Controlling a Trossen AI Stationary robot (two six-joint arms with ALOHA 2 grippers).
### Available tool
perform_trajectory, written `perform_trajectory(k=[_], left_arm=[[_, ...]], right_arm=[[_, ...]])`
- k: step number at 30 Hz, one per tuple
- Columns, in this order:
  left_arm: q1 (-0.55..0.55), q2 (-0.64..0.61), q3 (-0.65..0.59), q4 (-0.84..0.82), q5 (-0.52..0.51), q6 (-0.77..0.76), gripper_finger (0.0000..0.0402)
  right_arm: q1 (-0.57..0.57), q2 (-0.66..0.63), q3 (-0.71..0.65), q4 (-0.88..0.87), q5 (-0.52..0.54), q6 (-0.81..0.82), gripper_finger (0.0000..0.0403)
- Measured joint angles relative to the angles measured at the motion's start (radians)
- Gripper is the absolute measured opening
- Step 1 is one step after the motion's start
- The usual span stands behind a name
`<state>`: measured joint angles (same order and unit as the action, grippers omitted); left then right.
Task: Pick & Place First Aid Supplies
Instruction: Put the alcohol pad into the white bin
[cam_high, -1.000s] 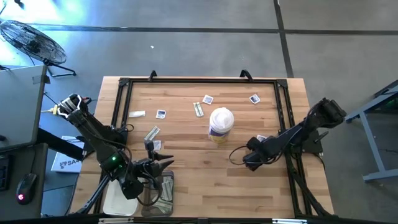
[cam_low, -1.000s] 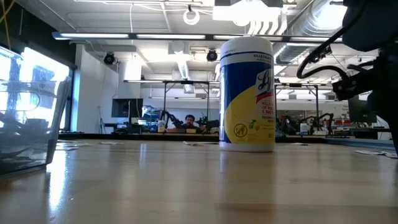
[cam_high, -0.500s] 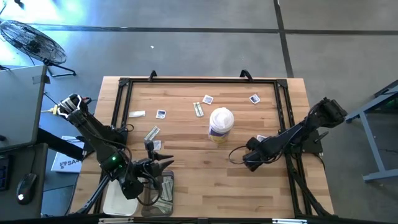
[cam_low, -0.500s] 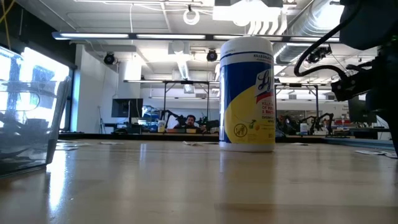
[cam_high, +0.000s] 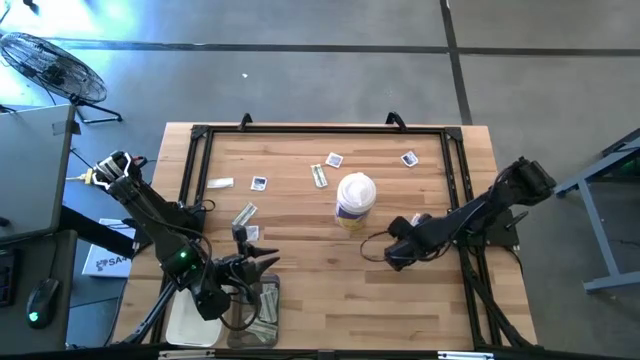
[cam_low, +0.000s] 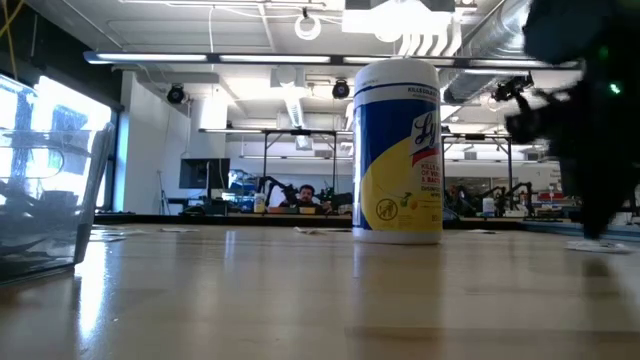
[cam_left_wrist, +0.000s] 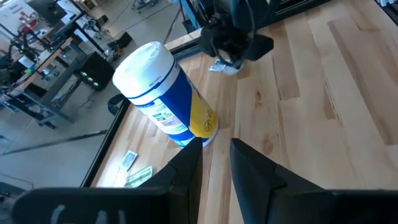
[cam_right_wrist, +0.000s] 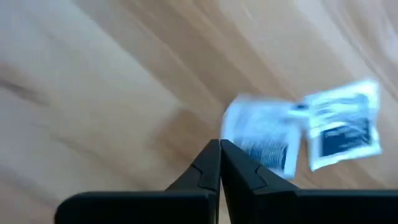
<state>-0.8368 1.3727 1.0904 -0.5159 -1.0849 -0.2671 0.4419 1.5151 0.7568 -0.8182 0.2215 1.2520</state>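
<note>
Shifted since a second ago: right gripper (cam_high: 392, 256), now a little nearer the table's middle, its fingers closed from apart to tip-against-tip. In the right wrist view the dark fingers (cam_right_wrist: 219, 163) meet with nothing between them; two square white packets with blue print (cam_right_wrist: 305, 132) lie on the wood just beyond the tips, one overlapping the other. Whether the tips touch a packet cannot be told.

Left gripper (cam_high: 262, 263): unchanged, held over the near left part of the light wooden table (cam_high: 320, 290), beside a clear plastic bin (cam_high: 258, 308) that holds several narrow pale strips. Its fingers (cam_left_wrist: 186, 167) stand partly apart with nothing between them.

White-lidded cylindrical canister with blue and yellow label (cam_high: 354, 200): upright near the table's middle, between the two arms.

Loose supplies on the table:
- square white packet with blue print (cam_high: 259, 183), left of centre
- square packet (cam_high: 334, 159), near the far edge
- square packet (cam_high: 408, 158), far right part
- narrow pale green-white strip (cam_high: 319, 176), just beside the canister's far-left side
- narrow strip (cam_high: 243, 214), near the left gripper
- pale strip (cam_high: 219, 183), at the left rail
</note>
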Motion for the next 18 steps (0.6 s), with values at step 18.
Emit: perform_trajectory(k=[18], left_arm=[[0.099,0.0,0.0,-0.001,0.115,-0.033,0.0078]], right_arm=[[0.011,-0.008,0.057,0.023,0.102,-0.071,0.0025]])
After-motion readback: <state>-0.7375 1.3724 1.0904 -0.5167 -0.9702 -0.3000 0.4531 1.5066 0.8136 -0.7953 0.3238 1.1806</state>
